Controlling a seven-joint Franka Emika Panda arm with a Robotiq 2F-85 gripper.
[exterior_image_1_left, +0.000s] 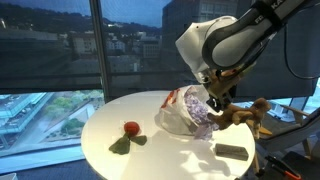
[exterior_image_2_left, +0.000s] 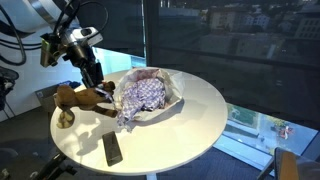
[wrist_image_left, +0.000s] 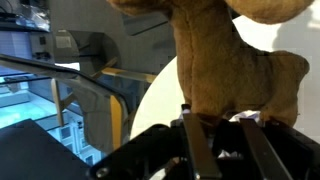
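Observation:
A brown plush animal (exterior_image_1_left: 241, 116) is held above the edge of the round white table (exterior_image_1_left: 160, 155), also seen in an exterior view (exterior_image_2_left: 76, 98). My gripper (exterior_image_1_left: 216, 103) (exterior_image_2_left: 96, 80) holds it up. In the wrist view the plush animal (wrist_image_left: 230, 60) fills the upper frame, and a part of it sits between my two dark fingers (wrist_image_left: 222, 125), which are closed on it. A crumpled purple-and-white patterned cloth (exterior_image_1_left: 192, 108) (exterior_image_2_left: 146, 94) lies right beside the toy.
A red flower with green leaves (exterior_image_1_left: 131, 129) lies on the far side of the table from the toy. A flat black device (exterior_image_1_left: 233, 150) (exterior_image_2_left: 112, 149) lies near the table's edge. Large windows surround the table. A chair frame (wrist_image_left: 110, 100) stands beyond the table rim.

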